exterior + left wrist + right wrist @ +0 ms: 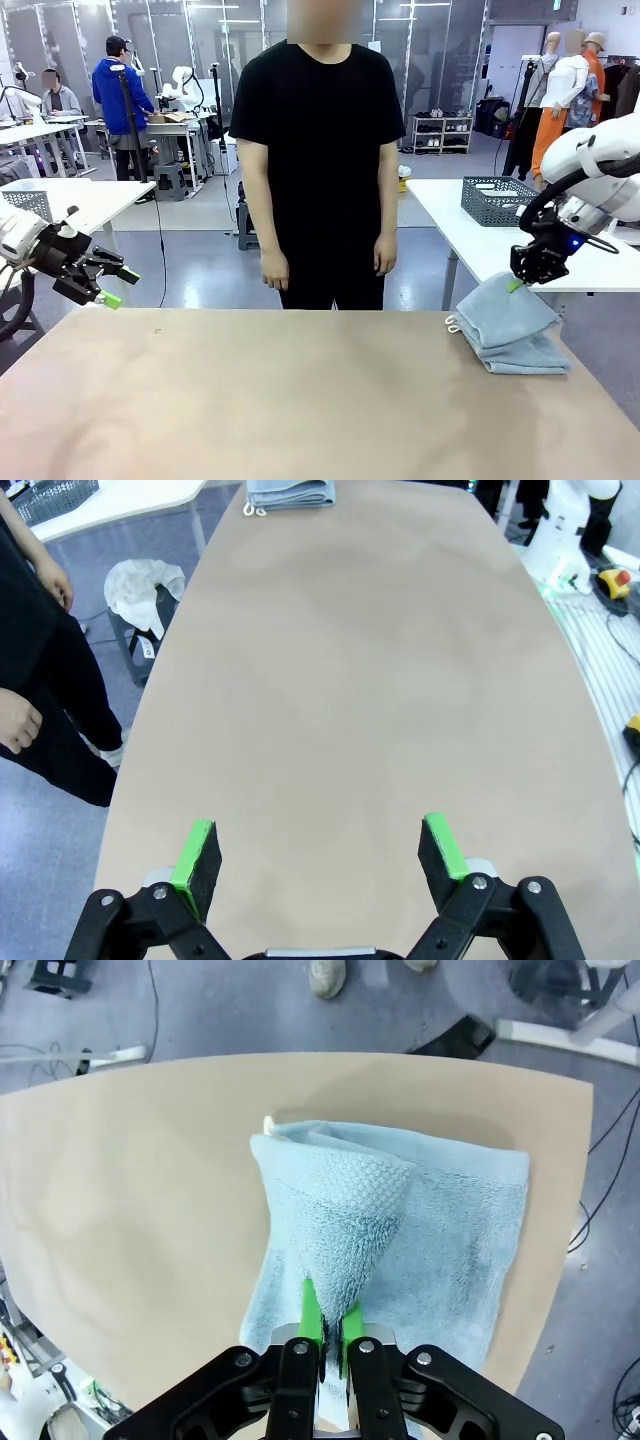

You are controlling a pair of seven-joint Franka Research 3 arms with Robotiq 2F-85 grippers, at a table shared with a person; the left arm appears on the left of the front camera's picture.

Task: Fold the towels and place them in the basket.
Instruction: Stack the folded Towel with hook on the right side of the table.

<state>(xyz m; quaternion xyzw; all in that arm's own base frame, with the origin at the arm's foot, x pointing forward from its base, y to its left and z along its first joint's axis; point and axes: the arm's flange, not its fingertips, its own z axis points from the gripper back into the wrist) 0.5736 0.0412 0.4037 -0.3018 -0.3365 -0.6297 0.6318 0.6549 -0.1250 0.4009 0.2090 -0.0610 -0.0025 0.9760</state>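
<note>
The right gripper was clamped on a pinched-up corner of the top towel, laying it down on the folded towel below at the table's four-o'clock edge. The left gripper hung wide open, empty, at nine o'clock. The basket sat on another table at two o'clock; by my judgement, no towel was in it.

Bright, even, sharp; wide-angle edge distortion

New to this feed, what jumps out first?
The right gripper, fingers shut on a pinched-up peak of the light blue-grey terry towel, lays it down on the pile on the tan table at the far right corner. The left gripper hangs open over the table's left edge. A person in a black T-shirt stands at the far side, hands down.
</note>
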